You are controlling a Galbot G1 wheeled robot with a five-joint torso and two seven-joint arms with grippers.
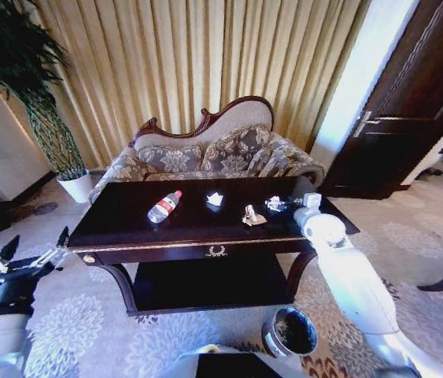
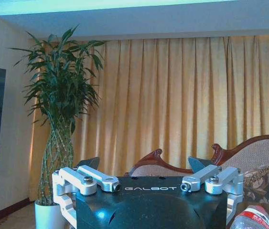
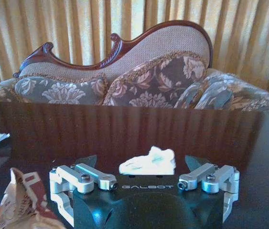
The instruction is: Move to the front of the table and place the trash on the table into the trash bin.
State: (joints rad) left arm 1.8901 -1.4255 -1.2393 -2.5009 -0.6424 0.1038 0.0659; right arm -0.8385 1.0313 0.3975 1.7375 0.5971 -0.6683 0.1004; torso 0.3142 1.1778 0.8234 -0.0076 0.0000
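Facing the table (image 1: 197, 236) head-on, the head view shows the bottle (image 1: 164, 206) lying left of centre on its top, well in from every edge. One scrap (image 1: 215, 199) sits near the middle, a second (image 1: 252, 216) just toward the front edge, a third (image 1: 276, 204) near the right edge. The right gripper (image 1: 309, 201) hangs over the tabletop beside the third scrap. The left gripper (image 1: 32, 248), fingers spread and empty, waits off the front left corner over open carpet. The bin (image 1: 290, 331) stands on the floor below the front right corner, with free carpet around it.

In the left wrist view, the left gripper (image 2: 144, 164) is wide apart, holding nothing, and the bottle (image 2: 253, 219) is at the frame's corner.

In the right wrist view, the right gripper (image 3: 141, 161) stands released, its fingers flanking a white scrap (image 3: 148, 161) on the tabletop (image 3: 124, 129); another scrap (image 3: 15, 200) lies close by.
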